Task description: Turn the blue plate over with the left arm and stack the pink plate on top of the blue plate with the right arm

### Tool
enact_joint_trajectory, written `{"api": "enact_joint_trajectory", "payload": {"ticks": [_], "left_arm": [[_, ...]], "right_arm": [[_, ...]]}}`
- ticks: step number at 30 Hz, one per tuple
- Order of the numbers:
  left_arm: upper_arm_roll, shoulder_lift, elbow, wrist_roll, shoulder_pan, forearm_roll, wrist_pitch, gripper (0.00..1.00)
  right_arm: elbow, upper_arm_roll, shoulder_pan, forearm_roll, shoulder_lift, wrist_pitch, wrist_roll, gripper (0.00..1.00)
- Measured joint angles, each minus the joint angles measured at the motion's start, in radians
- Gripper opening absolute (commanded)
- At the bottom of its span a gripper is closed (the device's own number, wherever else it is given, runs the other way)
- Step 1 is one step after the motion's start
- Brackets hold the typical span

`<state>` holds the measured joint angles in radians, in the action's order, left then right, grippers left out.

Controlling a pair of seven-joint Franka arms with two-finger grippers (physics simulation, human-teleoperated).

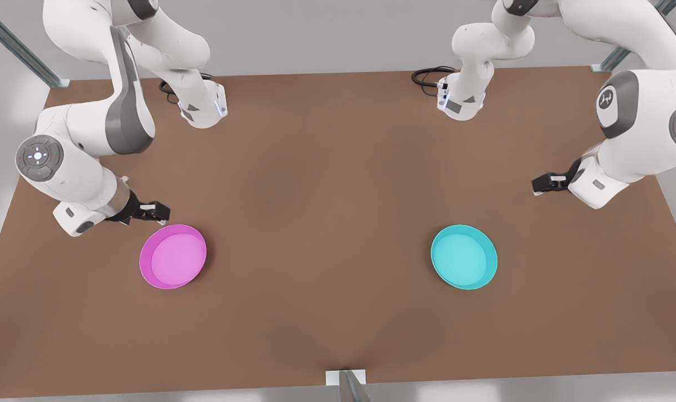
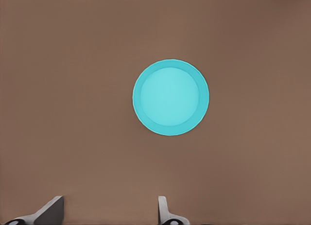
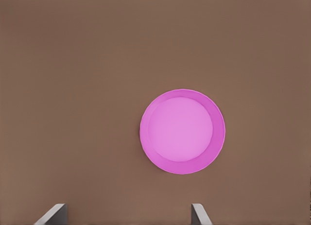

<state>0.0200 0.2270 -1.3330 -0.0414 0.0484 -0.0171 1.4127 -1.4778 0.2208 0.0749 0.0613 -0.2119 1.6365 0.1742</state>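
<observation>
On the front view's right half of the brown table [image 1: 326, 195], the blue plate [image 1: 464, 257] lies rim-up, hollow side showing, so the flip is judged not yet done; well apart on the front view's left lies the pink plate [image 1: 173, 256], also rim-up and resting alone, so the stacking is likewise outstanding. The left gripper [image 1: 545, 183] hangs clear of the blue plate, toward the table's far right edge; its wrist camera looks down on that plate [image 2: 170, 97], and its fingertips [image 2: 165, 211] stand wide apart, holding nothing. The right gripper [image 1: 152, 211] hovers just beside the pink plate's far rim; its fingertips [image 3: 198, 214] are likewise spread wide and empty, the pink plate [image 3: 182, 131] ahead of them. Each arm thus faces its assigned plate, presumably for a rim grasp.
</observation>
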Motion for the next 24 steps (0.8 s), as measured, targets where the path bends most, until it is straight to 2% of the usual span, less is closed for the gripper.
{"api": "enact_joint_trajectory", "payload": {"ticks": [1, 3, 4, 6, 8, 11, 16, 24], "left_arm": [[0.000, 0.008, 0.000, -0.001, 0.001, 0.005, -0.001, 1.00], [-0.006, 0.128, 0.000, 0.014, -0.065, -0.010, 0.010, 1.00], [-0.006, 0.258, 0.000, 0.062, -0.164, -0.056, 0.086, 1.00], [-0.013, 0.416, 0.000, 0.219, -0.247, -0.171, 0.201, 1.00], [-0.017, 0.499, -0.004, 0.299, -0.253, -0.263, 0.331, 1.00], [-0.050, 0.506, -0.128, 0.302, -0.246, -0.377, 0.537, 1.00], [-0.086, 0.563, -0.138, 0.327, -0.257, -0.482, 0.546, 1.00], [-0.084, 0.611, -0.136, 0.382, -0.257, -0.509, 0.548, 1.00]], "right_arm": [[0.004, 0.000, -0.001, 0.001, 0.000, -0.001, 0.001, 1.00], [0.007, 0.000, 0.000, 0.002, -0.001, 0.000, 0.003, 1.00], [0.007, 0.000, 0.002, 0.002, -0.001, 0.000, 0.004, 1.00], [0.007, 0.000, 0.005, 0.002, -0.001, 0.000, 0.002, 1.00], [0.007, 0.000, 0.003, 0.002, -0.001, 0.002, 0.004, 1.00], [0.007, 0.000, 0.005, 0.002, -0.001, 0.000, 0.004, 1.00], [0.005, -0.002, 0.006, 0.002, -0.001, 0.000, 0.006, 1.00], [0.004, 0.000, -0.003, -0.006, -0.018, -0.017, 0.008, 1.00]]}}
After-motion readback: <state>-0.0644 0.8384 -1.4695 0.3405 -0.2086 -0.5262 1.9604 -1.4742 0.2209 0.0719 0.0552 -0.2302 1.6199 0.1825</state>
